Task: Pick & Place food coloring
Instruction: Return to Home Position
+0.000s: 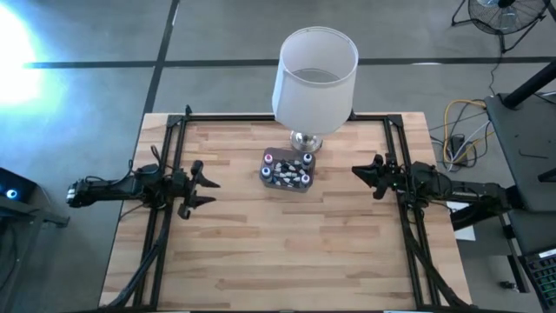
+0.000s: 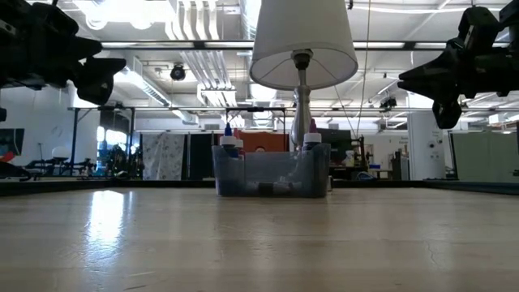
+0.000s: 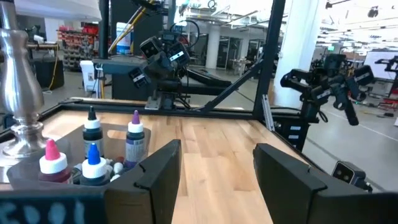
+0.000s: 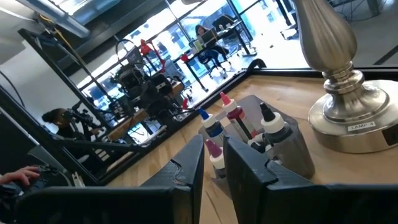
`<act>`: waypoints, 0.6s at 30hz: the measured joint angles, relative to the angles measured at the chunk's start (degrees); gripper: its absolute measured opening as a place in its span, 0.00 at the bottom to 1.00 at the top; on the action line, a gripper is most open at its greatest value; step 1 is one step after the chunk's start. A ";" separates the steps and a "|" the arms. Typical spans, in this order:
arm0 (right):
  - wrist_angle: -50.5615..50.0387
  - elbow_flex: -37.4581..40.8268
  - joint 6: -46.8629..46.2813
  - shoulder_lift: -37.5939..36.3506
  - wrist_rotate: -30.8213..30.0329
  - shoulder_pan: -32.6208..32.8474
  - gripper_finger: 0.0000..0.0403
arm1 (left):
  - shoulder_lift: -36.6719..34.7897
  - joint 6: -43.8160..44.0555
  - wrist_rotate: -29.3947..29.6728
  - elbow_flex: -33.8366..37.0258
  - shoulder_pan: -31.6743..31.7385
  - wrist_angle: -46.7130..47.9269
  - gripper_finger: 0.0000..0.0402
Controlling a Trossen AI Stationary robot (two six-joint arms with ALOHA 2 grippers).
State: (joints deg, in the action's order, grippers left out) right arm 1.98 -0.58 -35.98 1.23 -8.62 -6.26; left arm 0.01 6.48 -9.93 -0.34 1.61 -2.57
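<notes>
Item inspected: food coloring bottles [image 1: 287, 169]. All visible bottles are gathered inside a small clear tub [image 1: 263, 169] near the centre of the table [image 1: 287, 252], slightly toward its 12 o'clock edge in the high view. Several stand upright against the tub walls, with blue, pink and dark tips showing above the rim. Small white and dark pieces lie in the bottom, but their number cannot be told. No bottle is seen on the bare wood.

Adjacent object: a lamp [image 1: 314, 74] with a white shade stands at 12 o'clock of the tub, its metal foot just beside the tub wall.

Left gripper [image 1: 211, 183]: at 9 o'clock of the tub, well apart from it, near the table's left rail and pointing toward the tub. Its fingers are partly open and nothing is between them. In the left wrist view the bottles sit off to one side of the fingers, not in the gap.

Right gripper [image 1: 356, 171]: at 3 o'clock of the tub, well apart, near the right rail and pointing toward the tub. Its fingers are drawn together with only a narrow slit between them, and they hold nothing. The low view shows both grippers raised clear of the table surface.
</notes>
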 joint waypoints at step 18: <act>0.00 0.00 -0.01 0.00 0.02 0.00 0.14 | 0.99 0.19 -0.04 -0.17 0.00 -0.13 0.45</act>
State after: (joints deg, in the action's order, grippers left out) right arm 1.98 -0.58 -35.99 1.23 -8.61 -6.26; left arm 1.00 6.68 -9.98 -0.51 1.61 -2.70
